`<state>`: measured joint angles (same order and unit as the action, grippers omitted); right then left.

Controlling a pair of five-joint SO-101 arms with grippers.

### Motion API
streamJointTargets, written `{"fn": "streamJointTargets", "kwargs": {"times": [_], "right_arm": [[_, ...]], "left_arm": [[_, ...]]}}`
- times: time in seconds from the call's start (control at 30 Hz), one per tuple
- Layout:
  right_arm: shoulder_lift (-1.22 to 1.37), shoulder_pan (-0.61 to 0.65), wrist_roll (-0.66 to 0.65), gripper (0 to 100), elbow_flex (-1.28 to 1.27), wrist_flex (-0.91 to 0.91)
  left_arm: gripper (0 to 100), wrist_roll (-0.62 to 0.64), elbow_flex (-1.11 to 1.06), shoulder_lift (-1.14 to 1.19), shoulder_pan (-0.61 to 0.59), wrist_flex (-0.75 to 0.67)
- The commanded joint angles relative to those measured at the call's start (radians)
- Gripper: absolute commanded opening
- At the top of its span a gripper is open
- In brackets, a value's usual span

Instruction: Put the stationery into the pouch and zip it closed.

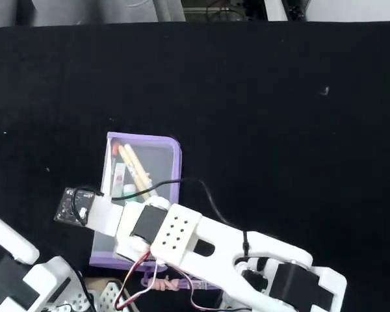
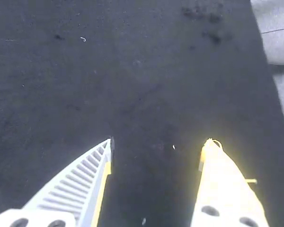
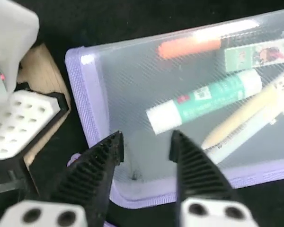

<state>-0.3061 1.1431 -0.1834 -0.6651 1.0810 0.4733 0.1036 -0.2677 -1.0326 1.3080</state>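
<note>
A translucent pouch (image 1: 157, 155) with purple edging lies flat on the black table, left of centre. Inside it I see beige pens (image 1: 136, 170) and a green-labelled glue stick (image 1: 119, 179). My right arm (image 1: 182, 237) stretches from the lower right across the pouch's near end. Its black gripper (image 3: 146, 142) hangs open just above the pouch (image 3: 128, 80), near a corner, close to the glue stick (image 3: 203, 99). An orange marker (image 3: 189, 47) and a beige pen (image 3: 246, 116) lie beyond. My left gripper (image 2: 158, 142) is open over bare black cloth.
The left arm's white body (image 1: 26, 273) sits at the table's near left corner on a wooden board (image 3: 42, 80), close beside the pouch. A black cable (image 1: 201, 188) runs from the right arm over the pouch. The black table surface (image 1: 279, 117) spreads wide to the right and back.
</note>
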Motion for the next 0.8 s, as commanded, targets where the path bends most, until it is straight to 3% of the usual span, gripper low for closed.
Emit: {"fn": "streamJointTargets", "kwargs": {"times": [0.0,0.17,0.3,0.6,0.77], "right_arm": [[0.001,-0.008,0.011,18.8,-0.007,-0.071],[0.073,-0.034,0.095,19.1,-0.004,-0.117],[0.151,-0.060,0.129,18.8,0.054,-0.110],[0.179,-0.224,0.127,18.8,0.142,-0.109],[0.179,-0.181,0.123,18.8,0.142,-0.069]], "left_arm": [[30,0.006,0.213,-0.009,0.005,0.141],[30,-0.017,0.254,-0.009,-0.004,0.189],[30,-0.152,0.254,-0.008,-0.019,0.187],[30,-0.183,0.323,-0.009,-0.200,0.187],[30,-0.183,0.363,-0.009,-0.335,0.187]]}}
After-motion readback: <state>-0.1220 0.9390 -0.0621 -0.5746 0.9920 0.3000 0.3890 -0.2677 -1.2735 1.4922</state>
